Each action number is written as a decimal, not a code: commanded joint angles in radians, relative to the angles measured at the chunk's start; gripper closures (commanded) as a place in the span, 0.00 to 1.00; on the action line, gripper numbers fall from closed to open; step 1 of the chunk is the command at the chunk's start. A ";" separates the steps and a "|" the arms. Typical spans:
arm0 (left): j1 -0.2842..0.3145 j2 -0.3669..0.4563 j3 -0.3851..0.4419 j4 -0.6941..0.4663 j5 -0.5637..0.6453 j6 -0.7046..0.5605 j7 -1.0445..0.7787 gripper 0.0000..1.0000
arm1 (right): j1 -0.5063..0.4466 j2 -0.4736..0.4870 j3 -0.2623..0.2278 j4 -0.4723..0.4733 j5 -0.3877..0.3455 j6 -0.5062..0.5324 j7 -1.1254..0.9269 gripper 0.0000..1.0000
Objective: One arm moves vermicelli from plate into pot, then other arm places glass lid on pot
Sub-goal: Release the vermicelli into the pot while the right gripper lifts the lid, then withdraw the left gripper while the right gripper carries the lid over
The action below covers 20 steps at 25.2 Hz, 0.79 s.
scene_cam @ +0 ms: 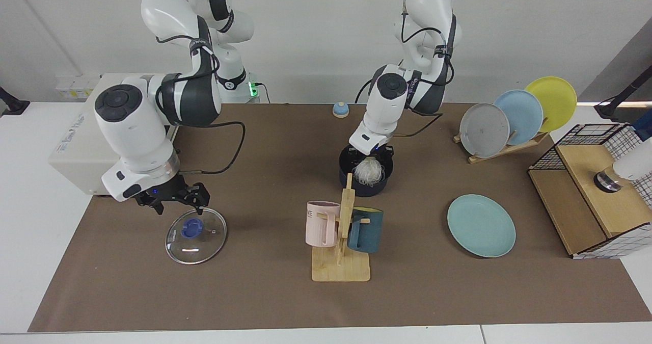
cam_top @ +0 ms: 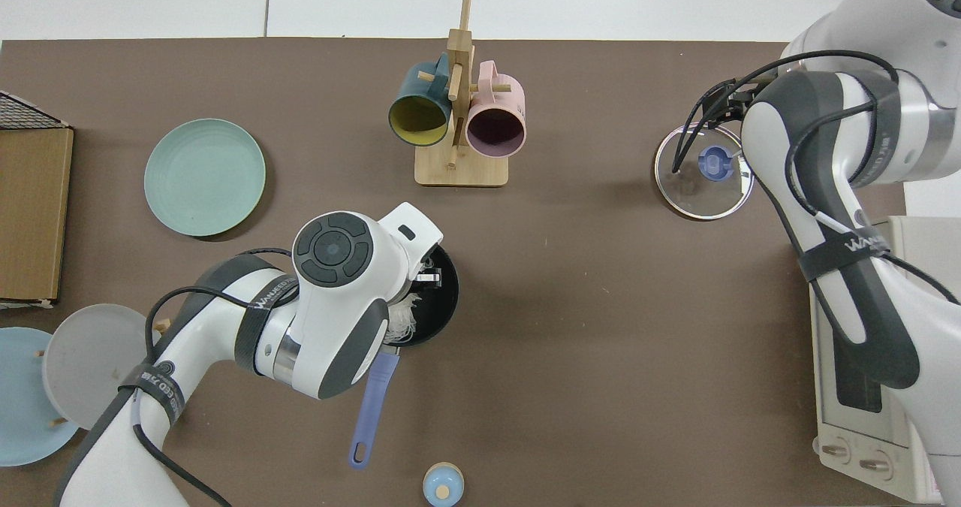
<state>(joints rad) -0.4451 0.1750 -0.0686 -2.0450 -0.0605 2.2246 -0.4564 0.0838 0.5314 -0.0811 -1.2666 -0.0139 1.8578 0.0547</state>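
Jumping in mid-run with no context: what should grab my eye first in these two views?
The left tool, at the table's middle, holds the white vermicelli low inside the dark pot, with the pale teal plate bare beside it. Across the table, the right tool hangs open well above the glass lid, which lies flat on the brown mat near the toaster oven.
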 commanded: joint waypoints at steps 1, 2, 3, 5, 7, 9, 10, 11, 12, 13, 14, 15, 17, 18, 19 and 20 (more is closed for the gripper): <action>-0.001 -0.038 0.020 0.003 -0.005 0.006 0.008 0.00 | -0.004 -0.028 -0.031 -0.164 0.014 0.113 -0.042 0.00; 0.000 -0.043 0.024 0.009 -0.005 -0.008 0.010 0.00 | -0.003 -0.031 -0.034 -0.189 0.014 0.122 -0.041 0.00; 0.011 -0.049 0.026 0.022 -0.004 -0.025 0.010 0.00 | -0.003 -0.036 -0.034 -0.218 0.014 0.135 -0.041 0.00; 0.045 -0.058 0.024 0.048 -0.002 -0.060 0.027 0.00 | -0.004 -0.051 -0.034 -0.281 0.015 0.185 -0.044 0.00; 0.084 -0.071 0.026 0.065 -0.002 -0.082 0.076 0.00 | -0.004 -0.073 -0.035 -0.350 0.014 0.259 -0.053 0.00; 0.132 -0.084 0.024 0.077 -0.002 -0.086 0.146 0.00 | -0.004 -0.088 -0.035 -0.410 0.015 0.311 -0.064 0.01; 0.153 -0.092 0.026 0.082 -0.002 -0.092 0.172 0.00 | -0.004 -0.090 -0.035 -0.421 0.015 0.323 -0.073 0.01; 0.179 -0.098 0.024 0.086 -0.002 -0.102 0.204 0.00 | -0.006 -0.088 -0.034 -0.424 0.014 0.333 -0.081 0.01; 0.207 -0.104 0.024 0.089 -0.001 -0.112 0.228 0.00 | -0.007 -0.085 -0.034 -0.424 0.014 0.336 -0.087 0.01; 0.226 -0.109 0.024 0.095 0.001 -0.120 0.245 0.00 | -0.009 -0.084 -0.034 -0.424 0.015 0.340 -0.090 0.02; 0.244 -0.112 0.024 0.104 0.013 -0.134 0.258 0.00 | -0.010 -0.084 -0.034 -0.424 0.017 0.346 -0.090 0.02; 0.256 -0.114 0.024 0.112 0.028 -0.149 0.265 0.00 | -0.010 -0.080 -0.034 -0.424 0.031 0.354 -0.090 0.02; 0.293 -0.118 0.024 0.143 0.071 -0.192 0.271 0.00 | -0.007 -0.077 -0.035 -0.424 0.070 0.377 -0.093 0.02; 0.304 -0.118 0.024 0.160 0.083 -0.210 0.272 0.00 | -0.007 -0.077 -0.035 -0.424 0.075 0.383 -0.093 0.02; 0.315 -0.120 0.024 0.175 0.093 -0.226 0.275 0.00 | -0.009 -0.076 -0.035 -0.424 0.075 0.386 -0.093 0.02; 0.330 -0.120 0.026 0.190 0.100 -0.243 0.291 0.00 | -0.010 -0.074 -0.034 -0.424 0.077 0.389 -0.096 0.02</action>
<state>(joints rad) -0.1610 0.0626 -0.0328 -1.9177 -0.0117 2.0628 -0.1908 0.0836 0.4878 -0.1183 -1.6466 0.0244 2.2078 0.0081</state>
